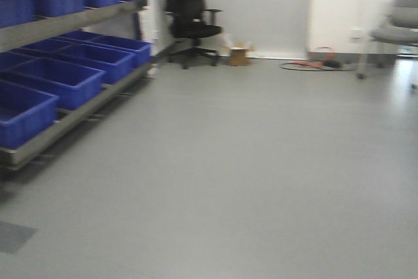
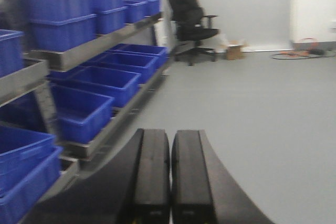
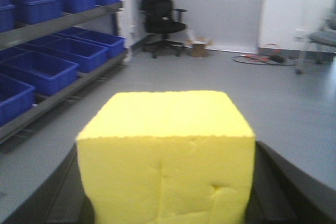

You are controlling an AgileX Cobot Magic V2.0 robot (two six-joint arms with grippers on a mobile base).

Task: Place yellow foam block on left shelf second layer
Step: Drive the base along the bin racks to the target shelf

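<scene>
While the right gripper (image 3: 170, 195) clamps the bright yellow porous foam cube (image 3: 168, 145), the left gripper (image 2: 170, 148) has its jaws pressed together, empty, near blue plastic bins (image 2: 100, 82).

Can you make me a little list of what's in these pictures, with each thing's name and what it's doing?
yellow foam block: held in the right pincer, not on the shelf yet
left pincer: shut, holding nothing
shelf: on the left side, along the wall
blue bins: sitting in rows on the shelf layers
black chair: by the far wall
</scene>
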